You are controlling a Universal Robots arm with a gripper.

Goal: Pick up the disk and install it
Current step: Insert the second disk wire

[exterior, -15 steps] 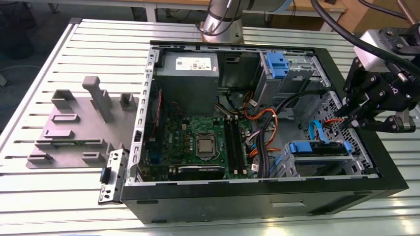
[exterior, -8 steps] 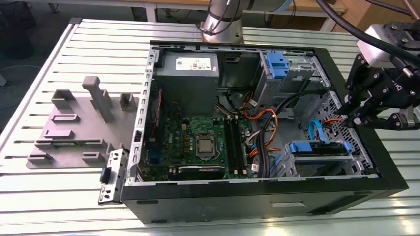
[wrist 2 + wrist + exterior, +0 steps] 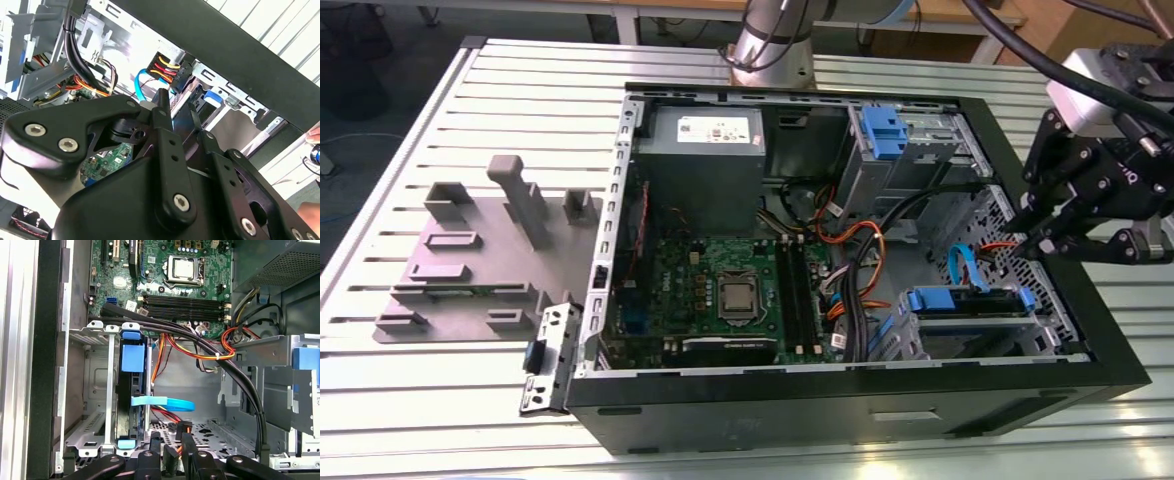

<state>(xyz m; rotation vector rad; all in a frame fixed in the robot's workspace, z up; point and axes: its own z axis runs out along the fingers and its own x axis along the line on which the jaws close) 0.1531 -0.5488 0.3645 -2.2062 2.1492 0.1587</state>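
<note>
The black robotic hand [image 3: 1101, 215] is seen in the exterior view poised over the open black computer case [image 3: 854, 400] on the slatted metal desk [image 3: 400, 400], at its edge toward the exterior view's right. In the first wrist view its fingers [image 3: 156, 444] are spread slightly apart with nothing pinched between them. The silver hard drive in its blue plastic carrier [image 3: 131, 395] is seated edge-on in the grey metal drive cage [image 3: 95, 390], presumably so that the carrier locks into the bay rails.

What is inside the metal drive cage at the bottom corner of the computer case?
The drive cage holds the disk on edge in its blue carrier, a light-blue cable beside it. The disk's labelled face and its connectors are hidden. The hand hovers near.
</note>
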